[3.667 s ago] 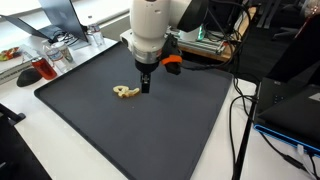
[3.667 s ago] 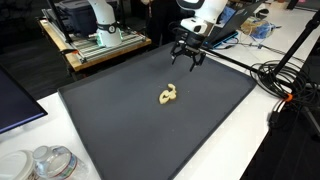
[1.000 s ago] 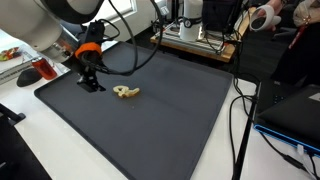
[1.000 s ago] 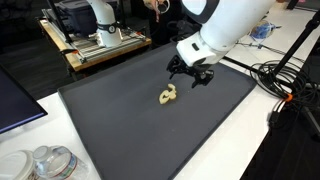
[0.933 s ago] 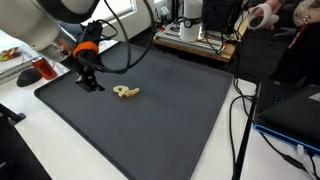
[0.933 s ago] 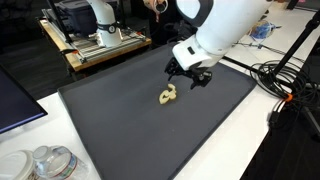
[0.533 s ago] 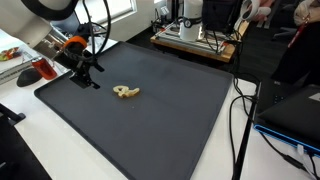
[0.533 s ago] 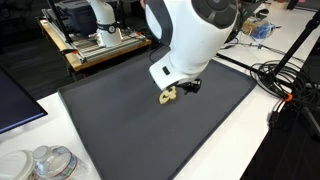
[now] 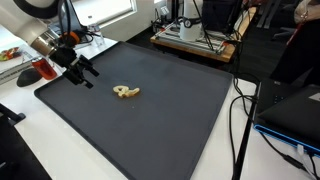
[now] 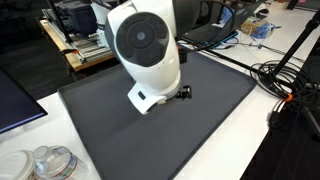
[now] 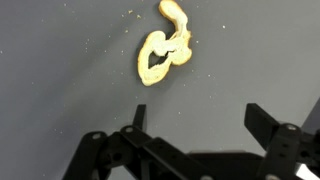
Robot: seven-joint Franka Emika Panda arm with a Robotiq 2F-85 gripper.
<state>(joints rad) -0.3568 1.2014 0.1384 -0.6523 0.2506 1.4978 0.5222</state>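
A small yellow pretzel-shaped piece [image 9: 126, 93] lies on the black mat [image 9: 170, 120]. In the wrist view the same piece [image 11: 165, 55] sits near the top of the picture, a little beyond the fingers. My gripper [image 9: 88, 72] hangs low over the mat's left edge, to the left of the piece and apart from it. Its two black fingers [image 11: 262, 120] stand wide open with only bare mat between them. In an exterior view the arm's white body [image 10: 150, 50] fills the middle and hides the piece.
A red cup [image 9: 45, 68] and a plate of food [image 9: 8, 55] stand on the white table just past the mat's left edge, close to the gripper. Cables [image 9: 240, 110] run along the right side. A clear container and a white-lidded tub sit side by side at a near corner.
The arm has swung across the mat, carrying the gripper off to the left of the yellow piece and toward the mat's edge. The jaws stayed open and the piece has not moved.
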